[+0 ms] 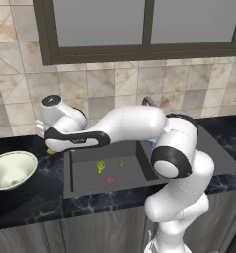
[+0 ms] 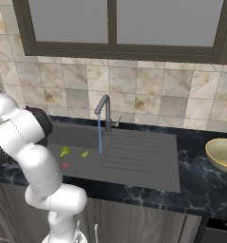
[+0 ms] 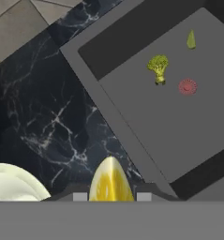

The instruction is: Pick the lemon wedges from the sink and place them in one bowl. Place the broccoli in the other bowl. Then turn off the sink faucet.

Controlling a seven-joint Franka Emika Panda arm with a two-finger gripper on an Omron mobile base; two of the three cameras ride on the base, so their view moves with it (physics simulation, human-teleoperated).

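Wedges: two (image 3: 110, 180) (image 3: 191, 40); broccoli (image 3: 158, 67): one.

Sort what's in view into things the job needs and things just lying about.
Job: held lemon wedge, lemon wedge in sink, broccoli, sink, cream-white bowl, other bowl, faucet.
Just there: window, tiled wall.

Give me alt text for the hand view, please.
A yellow lemon wedge sits pinched in the gripper above the black marble counter, with a cream bowl's rim at lower left. In the grey sink beyond lie a broccoli floret, another wedge and a red spot.
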